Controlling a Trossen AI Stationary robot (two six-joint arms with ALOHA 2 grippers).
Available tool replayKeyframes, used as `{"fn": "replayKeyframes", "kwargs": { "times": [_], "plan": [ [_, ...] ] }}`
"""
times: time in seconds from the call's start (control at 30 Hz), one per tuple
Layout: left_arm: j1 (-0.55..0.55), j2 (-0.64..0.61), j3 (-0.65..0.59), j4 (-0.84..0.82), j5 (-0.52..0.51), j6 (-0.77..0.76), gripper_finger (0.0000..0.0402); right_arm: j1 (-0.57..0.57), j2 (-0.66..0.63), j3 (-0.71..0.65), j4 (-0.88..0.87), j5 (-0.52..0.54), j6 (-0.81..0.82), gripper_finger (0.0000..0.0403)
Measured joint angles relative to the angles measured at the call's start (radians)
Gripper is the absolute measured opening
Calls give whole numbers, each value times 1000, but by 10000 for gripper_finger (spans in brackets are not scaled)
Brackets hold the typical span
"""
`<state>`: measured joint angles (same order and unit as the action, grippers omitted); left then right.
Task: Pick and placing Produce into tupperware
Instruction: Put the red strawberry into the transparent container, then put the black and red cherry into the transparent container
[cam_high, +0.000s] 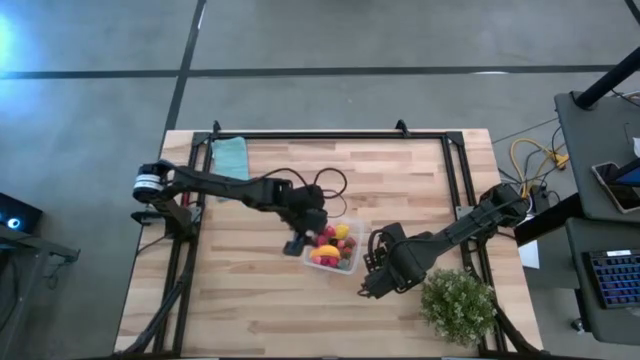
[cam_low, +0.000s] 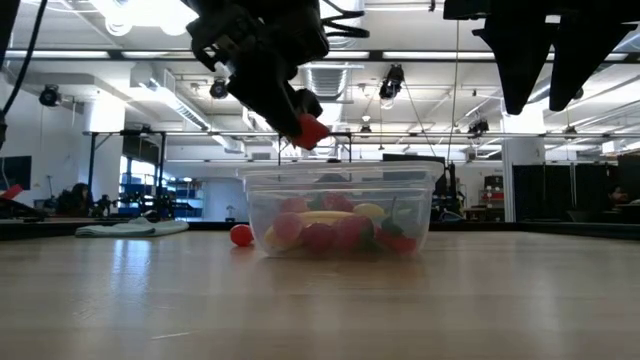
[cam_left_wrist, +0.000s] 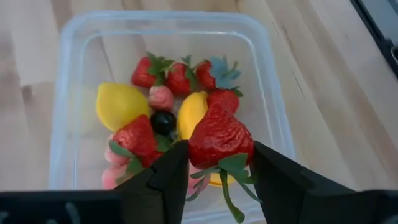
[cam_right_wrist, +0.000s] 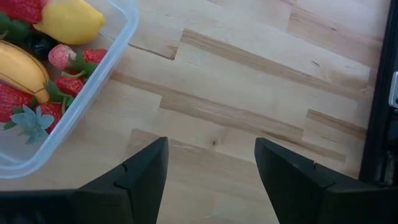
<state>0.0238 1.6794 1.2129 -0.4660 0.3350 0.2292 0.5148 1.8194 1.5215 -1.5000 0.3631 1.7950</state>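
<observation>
The clear tupperware tub (cam_high: 345, 262) (cam_low: 340, 215) sits mid-table and holds strawberries, a lemon (cam_left_wrist: 121, 106), a banana (cam_right_wrist: 22, 68) and a dark berry. My left gripper (cam_high: 312, 228) (cam_left_wrist: 217, 171) hangs above the tub's left rim, shut on a red strawberry (cam_low: 312, 130). One small red piece (cam_low: 241, 235) lies on the table beside the tub. My right gripper (cam_high: 375, 272) (cam_right_wrist: 211, 168) is open over bare wood just right of the tub. My left gripper pinches the red strawberry (cam_left_wrist: 219, 138) between its two fingers (cam_left_wrist: 171, 174), near the leafy stem end. The fingers come slanting down from above. The strawberry is lifted clear, above the tub's contents, with its green stem trailing back between the fingers.
A folded teal cloth (cam_high: 230, 155) lies at the table's far left corner. A bushy green potted plant (cam_high: 458, 305) stands at the near right corner, close in front of my right arm. Black rails (cam_high: 330, 135) frame the tabletop. Bare wood stretches along the near side.
</observation>
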Motion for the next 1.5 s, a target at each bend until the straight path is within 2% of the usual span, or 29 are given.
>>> {"fn": "replayKeyframes", "kwargs": {
  "times": [0.1, 0.33, 0.4, 0.5, 0.57, 0.7, 0.8, 0.93, 1.2, 1.5],
  "plan": [
    [0, -1, 0, 6, -20, -50, 161, 0, 0, 0, 2, -3, 0, 233],
    [6, -26, 0, 6, -103, -91, 236, 0, 0, 0, 7, -3, -9, 233],
    [9, -27, 0, -5, -138, -70, 252, 0, 0, 0, 8, -4, -22, 233],
    [21, -45, 0, -96, -245, 37, 263, 0, 0, 0, 9, -4, -24, 233],
    [43, -51, 4, -168, -290, 93, 264, 0, 0, 0, 10, -4, -24, 233],
    [103, -50, -25, -285, -296, 177, 265, 0, 0, 0, 11, -4, -26, 233],
    [126, -49, -71, -279, -292, 274, 265, 0, 0, 0, 11, -4, -27, 233],
    [128, -43, -122, -192, -288, 396, 265, 0, 0, 0, 11, -4, -26, 233],
    [130, -12, -169, -66, -283, 409, 264, 0, 0, 0, 10, -3, -23, 233],
    [132, 60, -183, -64, -285, 407, 232, 0, -1, -10, 11, -4, -14, 233]
  ]
}}
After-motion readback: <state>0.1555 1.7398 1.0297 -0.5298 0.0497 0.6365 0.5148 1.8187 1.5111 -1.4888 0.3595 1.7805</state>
